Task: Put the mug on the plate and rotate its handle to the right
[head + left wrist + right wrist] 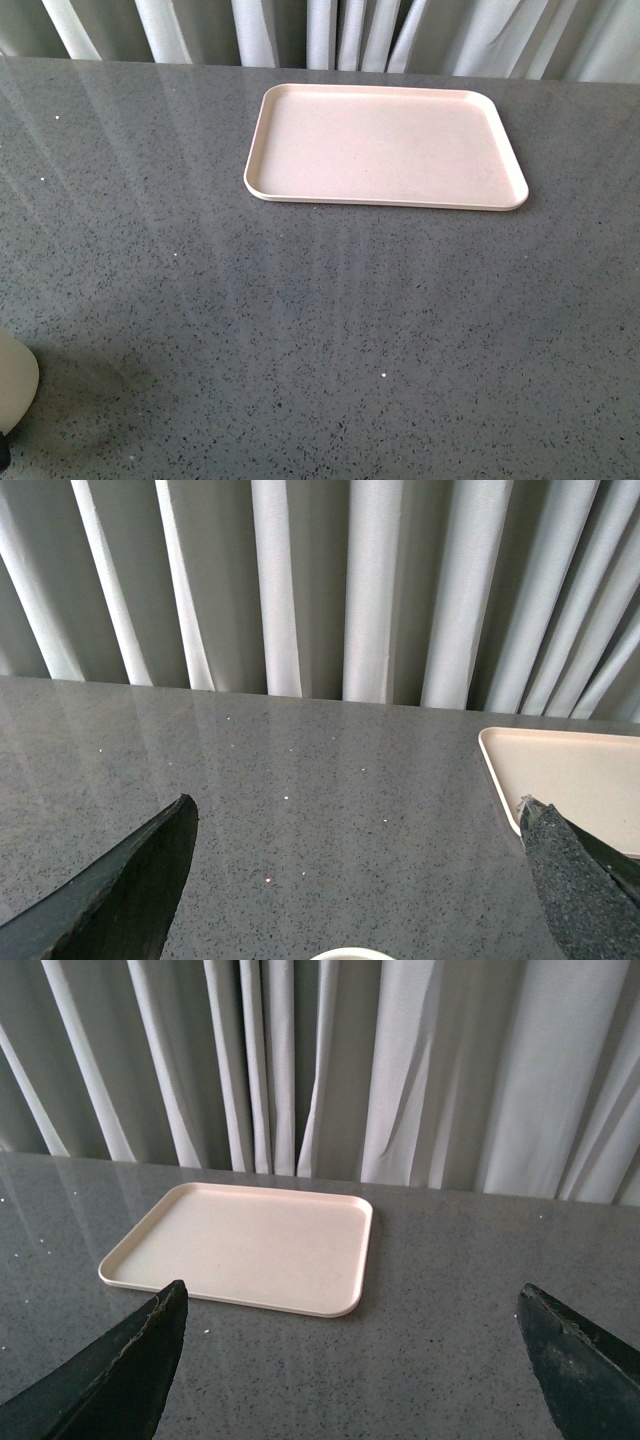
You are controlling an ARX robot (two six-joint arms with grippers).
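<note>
The pale pink-beige rectangular tray (500, 190), flat with rounded corners and a low raised rim, lies on the grey speckled table (320, 330) towards its far side, right of centre. Nothing rests on it. A white pleated curtain (260, 30) hangs behind the table.

The white ceramic mug (15, 380) stands on the table at the near left, well apart from the tray and cut by the frame edge. Its handle direction cannot be told.

Left gripper (357, 803): jaws spread wide, holding nothing. A sliver of the mug rim (350, 954) shows between its dark fingers (120, 890), and a tray corner (570, 780) shows beside one of them.

Right gripper (352, 1288): jaws spread wide, holding nothing, facing the tray (240, 1245).
</note>
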